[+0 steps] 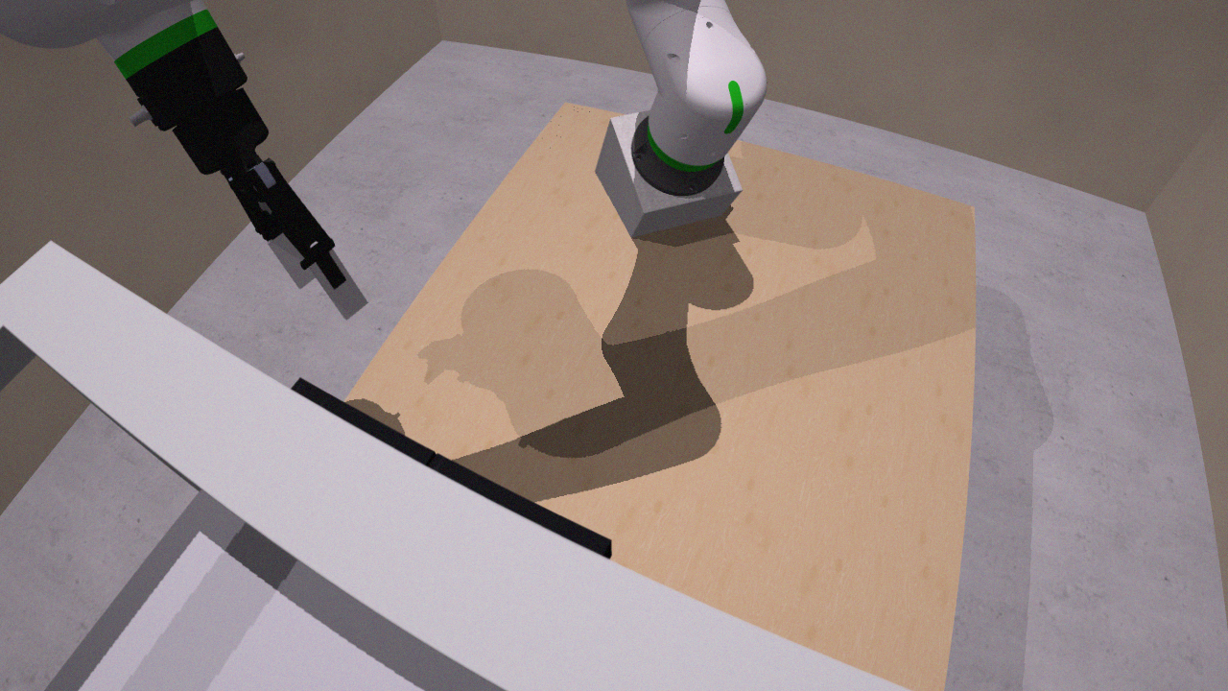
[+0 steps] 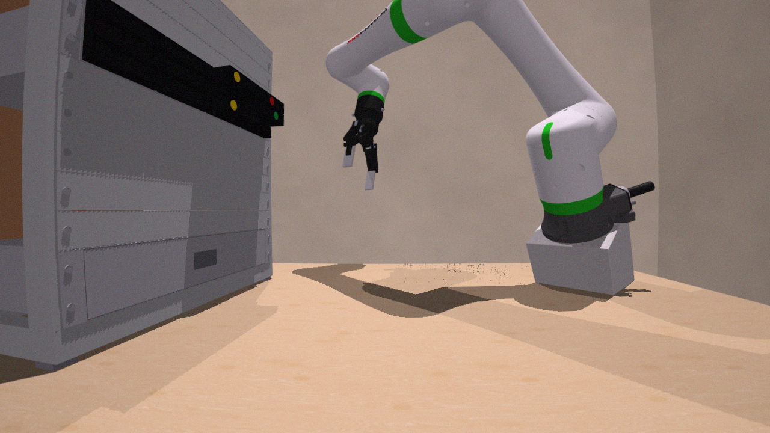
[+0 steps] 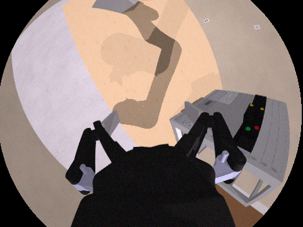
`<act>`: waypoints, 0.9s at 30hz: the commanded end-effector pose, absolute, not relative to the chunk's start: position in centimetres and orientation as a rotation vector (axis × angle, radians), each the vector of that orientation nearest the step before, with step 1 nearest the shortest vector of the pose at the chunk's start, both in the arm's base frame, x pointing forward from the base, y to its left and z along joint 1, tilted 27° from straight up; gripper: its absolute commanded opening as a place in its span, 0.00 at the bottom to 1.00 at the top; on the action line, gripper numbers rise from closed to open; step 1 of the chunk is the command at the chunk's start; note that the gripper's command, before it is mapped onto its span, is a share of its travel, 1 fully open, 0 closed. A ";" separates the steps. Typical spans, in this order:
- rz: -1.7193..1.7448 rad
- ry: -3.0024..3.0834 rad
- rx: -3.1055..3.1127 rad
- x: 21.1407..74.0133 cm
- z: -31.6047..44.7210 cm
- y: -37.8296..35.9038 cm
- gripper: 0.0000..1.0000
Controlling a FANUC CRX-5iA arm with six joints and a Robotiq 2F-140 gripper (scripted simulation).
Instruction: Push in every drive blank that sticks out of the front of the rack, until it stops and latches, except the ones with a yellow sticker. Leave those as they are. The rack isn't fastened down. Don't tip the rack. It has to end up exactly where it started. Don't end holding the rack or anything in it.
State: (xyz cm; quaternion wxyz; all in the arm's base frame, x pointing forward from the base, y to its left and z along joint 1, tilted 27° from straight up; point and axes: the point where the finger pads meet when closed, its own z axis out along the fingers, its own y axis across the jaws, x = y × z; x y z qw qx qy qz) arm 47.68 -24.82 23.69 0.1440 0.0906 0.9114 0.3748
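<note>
The grey rack [image 2: 134, 161] [image 1: 257, 446] [image 3: 219, 107] stands on the left of the wooden table [image 2: 431, 355] in the exterior view. Black drive blanks [image 2: 161, 59] [image 1: 524, 509] [image 3: 252, 120] stick out of its front near the top. Two faces carry yellow stickers [image 2: 236, 77] [image 3: 252, 105]. Beside them are a red dot [image 2: 272, 100] and a green dot [image 2: 275, 115]. My gripper [image 2: 359, 172] [image 1: 330, 285] [image 3: 151, 111] is open and empty. It hangs in the air, well clear of the rack's far end and a little below the blanks' height.
The arm's base stands on a grey block [image 2: 584, 266] [image 1: 678, 205] at the far side of the table. Grey floor [image 1: 1098, 386] surrounds the table. The lower rack front shows flat grey panels [image 2: 134, 269].
</note>
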 end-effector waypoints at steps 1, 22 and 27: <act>1.071 2.620 0.263 45.2 23.0 -24.8 1.00; 1.098 2.581 0.296 42.0 22.5 -23.9 1.00; 1.150 2.501 0.361 42.3 23.8 -22.7 1.00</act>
